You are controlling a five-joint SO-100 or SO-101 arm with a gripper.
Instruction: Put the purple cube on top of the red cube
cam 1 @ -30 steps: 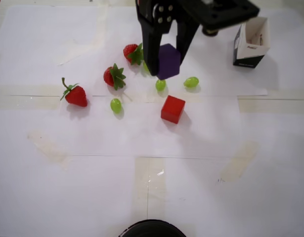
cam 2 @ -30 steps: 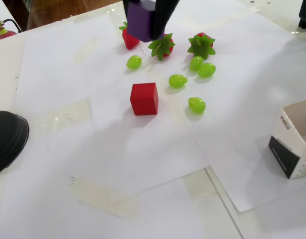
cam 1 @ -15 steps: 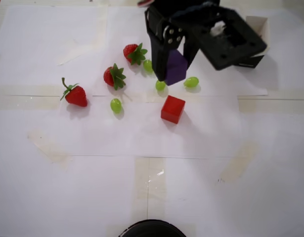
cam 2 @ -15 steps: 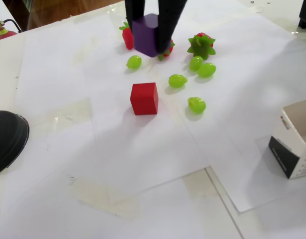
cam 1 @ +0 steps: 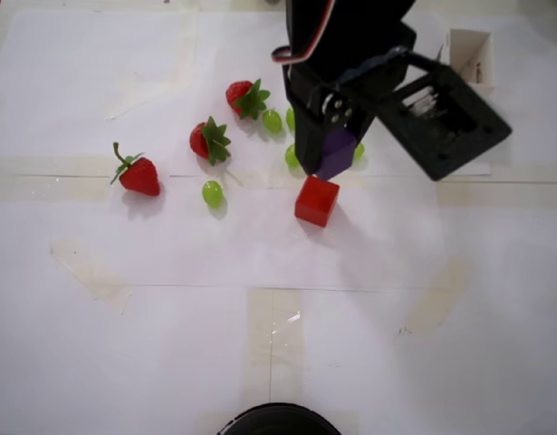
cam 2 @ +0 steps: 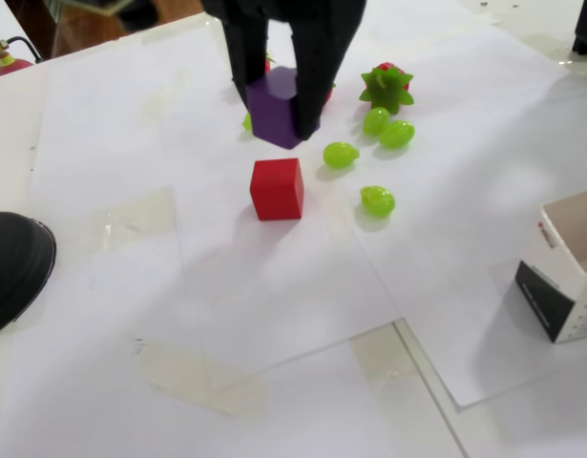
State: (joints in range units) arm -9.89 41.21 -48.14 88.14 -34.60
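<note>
The purple cube [cam 1: 337,150] [cam 2: 272,110] hangs in the air between two black fingers, with my gripper [cam 1: 326,154] [cam 2: 274,105] shut on it. The red cube [cam 1: 316,200] [cam 2: 277,188] rests on the white paper. In the overhead view the purple cube is just above the red cube's far edge and overlaps it slightly. In the fixed view it floats behind and above the red cube, apart from it. My arm's black body hides part of the purple cube from above.
Three strawberries [cam 1: 140,174] [cam 1: 209,140] [cam 1: 245,96] lie left of the cubes, with several green grapes [cam 1: 212,192] [cam 2: 377,200] [cam 2: 340,154] scattered around. A white-and-black open box [cam 2: 568,277] [cam 1: 469,56] stands at one side. A black round object [cam 2: 11,267] sits at the table edge.
My gripper has carried the purple cube down and toward the red cube, from over the strawberries to just behind it. The red cube has stayed put.
</note>
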